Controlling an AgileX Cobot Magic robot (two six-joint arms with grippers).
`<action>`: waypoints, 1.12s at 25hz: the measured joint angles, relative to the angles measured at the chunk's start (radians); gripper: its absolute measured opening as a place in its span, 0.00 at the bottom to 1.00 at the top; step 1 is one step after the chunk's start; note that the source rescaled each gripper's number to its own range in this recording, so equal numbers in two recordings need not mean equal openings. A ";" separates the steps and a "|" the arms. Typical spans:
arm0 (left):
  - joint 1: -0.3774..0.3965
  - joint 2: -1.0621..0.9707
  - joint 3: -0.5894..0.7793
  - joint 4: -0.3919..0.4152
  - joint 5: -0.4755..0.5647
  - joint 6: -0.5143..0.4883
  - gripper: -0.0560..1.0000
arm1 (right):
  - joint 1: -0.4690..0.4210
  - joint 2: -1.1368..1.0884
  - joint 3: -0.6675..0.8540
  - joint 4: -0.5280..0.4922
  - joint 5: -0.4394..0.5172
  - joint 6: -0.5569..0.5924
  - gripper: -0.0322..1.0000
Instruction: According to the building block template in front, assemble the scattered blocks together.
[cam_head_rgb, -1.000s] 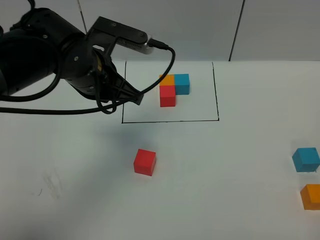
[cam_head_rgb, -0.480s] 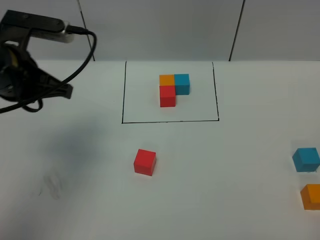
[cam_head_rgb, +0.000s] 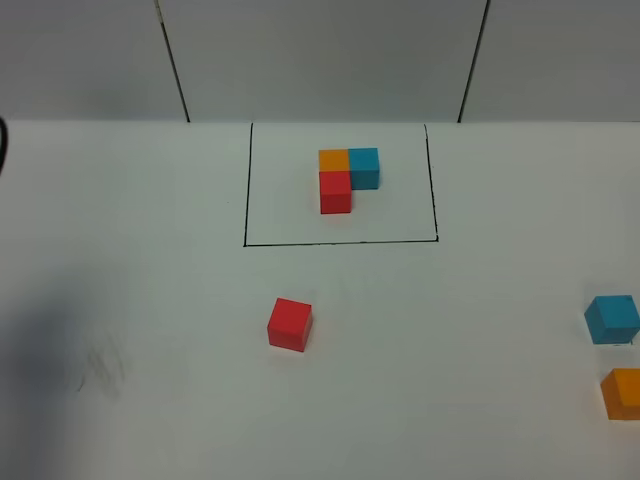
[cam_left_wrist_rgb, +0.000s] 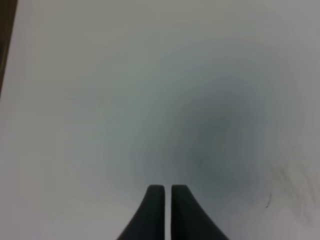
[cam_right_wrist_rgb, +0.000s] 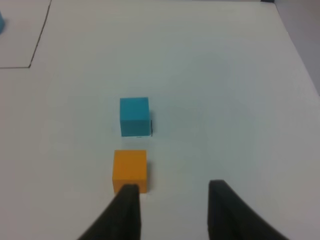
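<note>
Right gripper (cam_right_wrist_rgb: 172, 192), fingers apart, hovers with one finger in line with the matte orange cube (cam_right_wrist_rgb: 130, 169), so descending may shove it into the matte blue cube (cam_right_wrist_rgb: 134, 116); matte red cube (cam_head_rgb: 290, 324) lies before the black-framed L-shaped cube template (cam_head_rgb: 343, 178); left gripper (cam_left_wrist_rgb: 168, 192) fingers together

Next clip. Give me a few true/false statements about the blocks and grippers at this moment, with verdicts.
1. The loose red cube lies outside the black frame. True.
2. The left gripper is wide open. False: its fingers are nearly together, with nothing between them.
3. The right gripper holds the loose orange cube. False: it is open, and the cube is not between its fingers.
4. The loose blue cube and the loose orange cube sit apart. True.
</note>
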 joint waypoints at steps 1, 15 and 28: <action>0.025 -0.031 0.030 -0.006 0.000 0.005 0.05 | 0.000 0.000 0.000 0.000 0.000 0.000 0.39; 0.152 -0.381 0.338 -0.100 0.000 0.041 0.05 | 0.000 0.000 0.000 0.000 0.000 0.000 0.39; 0.152 -0.648 0.365 -0.162 0.170 0.047 0.05 | 0.000 0.000 0.000 0.000 0.000 0.000 0.39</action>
